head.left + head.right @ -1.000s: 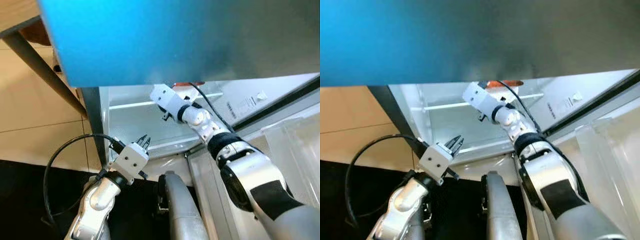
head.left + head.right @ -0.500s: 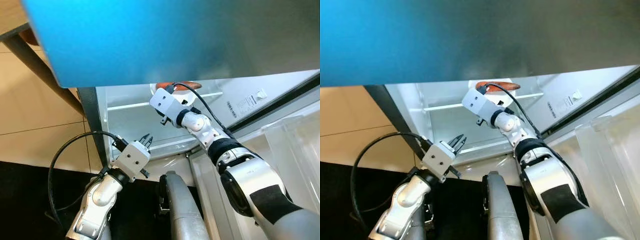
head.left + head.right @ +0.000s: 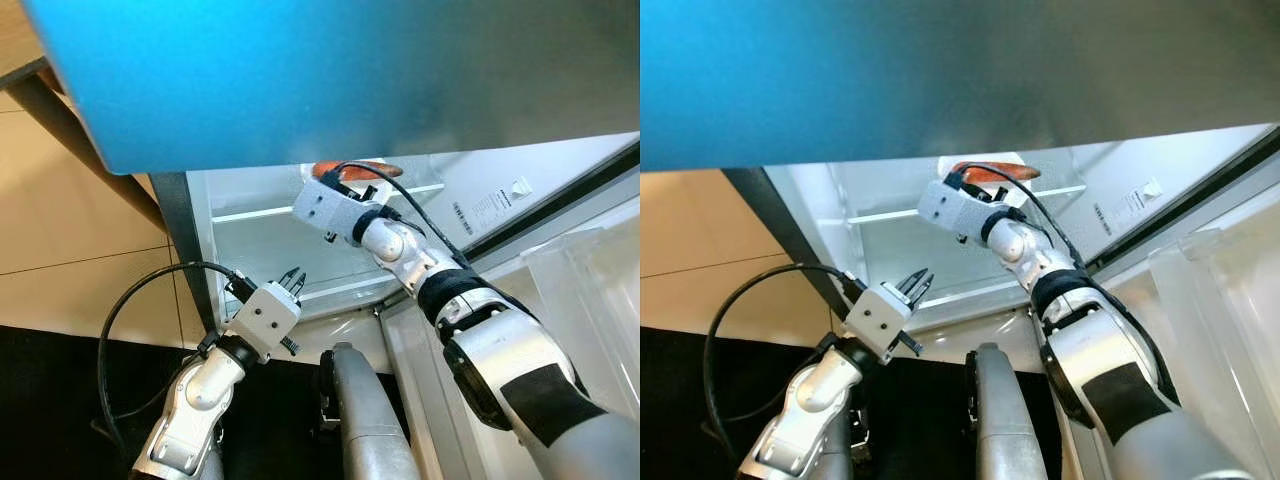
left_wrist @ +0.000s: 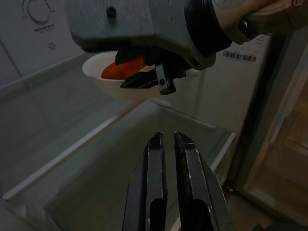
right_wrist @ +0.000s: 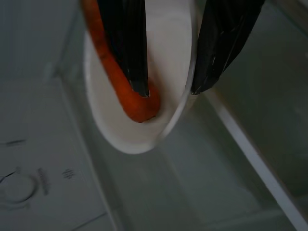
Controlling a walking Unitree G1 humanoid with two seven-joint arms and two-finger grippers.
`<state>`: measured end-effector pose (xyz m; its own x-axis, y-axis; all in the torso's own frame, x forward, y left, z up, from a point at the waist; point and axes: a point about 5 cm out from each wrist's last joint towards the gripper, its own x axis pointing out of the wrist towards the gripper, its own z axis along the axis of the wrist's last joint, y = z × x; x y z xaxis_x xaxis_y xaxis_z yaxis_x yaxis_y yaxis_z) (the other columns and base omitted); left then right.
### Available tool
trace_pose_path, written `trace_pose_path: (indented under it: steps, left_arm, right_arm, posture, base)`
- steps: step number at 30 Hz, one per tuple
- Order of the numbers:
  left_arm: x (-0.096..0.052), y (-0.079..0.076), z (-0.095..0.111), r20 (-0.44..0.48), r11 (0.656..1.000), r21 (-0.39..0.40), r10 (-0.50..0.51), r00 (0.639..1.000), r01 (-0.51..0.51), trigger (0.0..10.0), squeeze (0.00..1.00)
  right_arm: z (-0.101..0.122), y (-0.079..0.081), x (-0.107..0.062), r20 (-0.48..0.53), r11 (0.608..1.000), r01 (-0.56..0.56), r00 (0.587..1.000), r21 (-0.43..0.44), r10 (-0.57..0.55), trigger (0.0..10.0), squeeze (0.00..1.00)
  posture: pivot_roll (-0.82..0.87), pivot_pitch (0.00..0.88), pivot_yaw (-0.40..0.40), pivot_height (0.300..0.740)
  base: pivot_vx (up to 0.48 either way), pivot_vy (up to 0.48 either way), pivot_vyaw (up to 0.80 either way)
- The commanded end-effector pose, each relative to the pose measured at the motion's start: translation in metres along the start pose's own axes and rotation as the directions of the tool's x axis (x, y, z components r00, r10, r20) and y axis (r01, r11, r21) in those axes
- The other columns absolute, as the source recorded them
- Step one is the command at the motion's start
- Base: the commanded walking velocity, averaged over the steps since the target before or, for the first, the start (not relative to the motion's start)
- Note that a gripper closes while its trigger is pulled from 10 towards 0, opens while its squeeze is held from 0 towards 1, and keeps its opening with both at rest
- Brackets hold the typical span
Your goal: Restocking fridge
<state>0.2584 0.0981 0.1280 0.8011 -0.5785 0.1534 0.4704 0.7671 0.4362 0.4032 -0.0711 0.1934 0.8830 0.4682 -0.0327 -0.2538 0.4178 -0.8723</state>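
On the left, the left claw [image 3: 292, 277] hangs low in front of the open fridge [image 3: 480, 190], near the front edge of its lower glass shelf [image 3: 300, 255], with its two black fingers pressed almost together and holding nothing. Further right and higher, the right claw [image 5: 168, 89] reaches into the fridge and holds its fingers open around the rim of a white bowl [image 5: 168, 29], one finger inside it and one outside. An orange carrot [image 5: 122, 96] lies in the bowl. From the left wrist view the bowl [image 4: 115, 79] appears to sit on the upper shelf [image 4: 67, 130], near its front edge. On the far right stands the open fridge door with a clear plastic door bin [image 3: 590, 290]. The step in hand looks like placing the bowl of carrot on the upper shelf. The next move probably calls for drawing the right arm straight back so the inner finger does not catch the rim or tip the bowl.
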Motion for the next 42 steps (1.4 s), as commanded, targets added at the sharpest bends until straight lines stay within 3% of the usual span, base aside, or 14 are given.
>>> trace_pose_path:
  steps: [1, 7, 9, 13, 15, 24, 29, 34, 35, 36, 37, 39, 40, 42]
  left_arm:
    - [-0.005, -0.008, -0.007, -0.022, 0.999, -0.007, -0.031, 0.999, 0.031, 10.0, 0.0]
    - [-0.006, -0.008, -0.007, -0.023, 1.0, -0.005, -0.028, 0.999, 0.028, 10.0, 0.0]
    - [-0.006, -0.009, -0.007, -0.022, 1.0, -0.006, -0.027, 0.999, 0.027, 10.0, 0.0]
    - [-0.008, -0.01, -0.007, -0.022, 1.0, -0.009, -0.027, 0.999, 0.027, 10.0, 0.0]
    - [-0.009, -0.012, -0.008, -0.024, 1.0, -0.017, -0.026, 0.999, 0.026, 10.0, 0.0]
    - [-0.01, -0.013, -0.008, -0.022, 0.999, -0.027, -0.024, 0.999, 0.023, 10.0, 0.0]
    - [-0.012, -0.011, -0.008, -0.018, 0.999, -0.031, -0.007, 1.0, 0.006, 10.0, 0.0]
    - [-0.013, -0.011, -0.008, -0.019, 0.999, -0.035, -0.001, 1.0, 0.001, 10.0, 0.0]
    - [-0.014, -0.012, -0.008, -0.02, 0.999, -0.037, -0.003, 1.0, 0.002, 10.0, 0.0]
    - [-0.014, -0.012, -0.008, -0.02, 0.999, -0.037, -0.003, 1.0, 0.002, 10.0, 0.0]
    - [-0.015, -0.013, -0.008, -0.022, 0.999, -0.038, -0.007, 1.0, 0.007, 10.0, 0.0]
    - [-0.015, -0.013, -0.008, -0.022, 0.999, -0.039, -0.009, 1.0, 0.008, 10.0, 0.0]
    - [-0.015, -0.014, -0.009, -0.022, 0.999, -0.039, -0.009, 1.0, 0.008, 10.0, 0.0]
    - [-0.015, -0.014, -0.009, -0.023, 0.999, -0.038, -0.01, 1.0, 0.009, 10.0, 0.0]
  right_arm:
    - [-0.007, 0.002, -0.003, -0.022, 0.999, -0.006, 1.0, -0.034, 0.005, 10.0, 0.0]
    - [-0.006, 0.003, -0.003, -0.005, 1.0, -0.011, 1.0, -0.01, 0.011, 10.0, 0.0]
    - [-0.007, 0.006, -0.005, 0.021, 0.993, -0.031, 0.999, 0.117, 0.029, 10.0, 0.0]
    - [-0.007, 0.01, -0.007, 0.048, 0.979, -0.048, 0.998, 0.2, 0.039, 10.0, 0.0]
    - [-0.009, 0.018, -0.012, 0.091, 0.951, -0.057, 0.995, 0.304, 0.03, 10.0, 0.0]
    - [-0.01, 0.031, -0.019, 0.145, 0.925, -0.073, 0.989, 0.373, 0.02, 10.0, 0.0]
    - [-0.012, 0.029, -0.023, 0.186, 0.891, -0.062, 0.982, 0.449, -0.025, 10.0, 0.0]
    - [-0.013, 0.03, -0.026, 0.207, 0.882, -0.083, 0.978, 0.464, -0.017, 10.0, 0.0]
    - [-0.015, 0.035, -0.029, 0.217, 0.888, -0.111, 0.976, 0.446, 0.013, 6.8, 0.0]
    - [-0.015, 0.035, -0.029, 0.217, 0.888, -0.111, 0.976, 0.446, 0.013, 6.8, 0.0]
    - [-0.019, 0.04, -0.033, 0.223, 0.894, -0.143, 0.974, 0.424, 0.05, 1.8, 0.0]
    - [-0.02, 0.041, -0.034, 0.224, 0.895, -0.15, 0.973, 0.42, 0.058, 1.8, 0.0]
    - [-0.022, 0.042, -0.035, 0.219, 0.895, -0.149, 0.974, 0.42, 0.06, 0.0, 0.0]
    - [-0.024, 0.044, -0.036, 0.215, 0.895, -0.162, 0.974, 0.415, 0.077, 0.0, 0.0]
  posture:
    - [0.01, 0.341, -0.166, 0.632]
    - [0.0, 0.344, -0.169, 0.632]
    - [0.0, 0.346, -0.169, 0.632]
    - [0.0, 0.346, -0.169, 0.632]
    - [-0.01, 0.345, -0.161, 0.632]
    - [-0.02, 0.34, -0.155, 0.632]
    - [-0.01, 0.341, -0.159, 0.632]
    - [-0.01, 0.341, -0.158, 0.632]
    - [-0.02, 0.343, -0.156, 0.632]
    - [-0.02, 0.343, -0.156, 0.632]
    - [-0.02, 0.344, -0.156, 0.632]
    - [-0.02, 0.344, -0.156, 0.632]
    - [-0.02, 0.344, -0.156, 0.632]
    - [-0.02, 0.344, -0.156, 0.632]
  base:
    - [0.0, 0.0, 0.0]
    - [0.0, 0.0, 0.0]
    - [0.0, 0.0, 0.0]
    - [0.0, 0.0, 0.0]
    - [0.0, 0.0, 0.0]
    - [0.0, 0.0, 0.0]
    - [0.0, 0.0, 0.0]
    - [0.0, 0.0, 0.0]
    - [0.0, 0.0, 0.0]
    - [0.0, 0.0, 0.0]
    - [0.0, 0.0, 0.0]
    - [0.0, 0.0, 0.0]
    - [0.0, 0.0, 0.0]
    - [0.0, 0.0, 0.0]
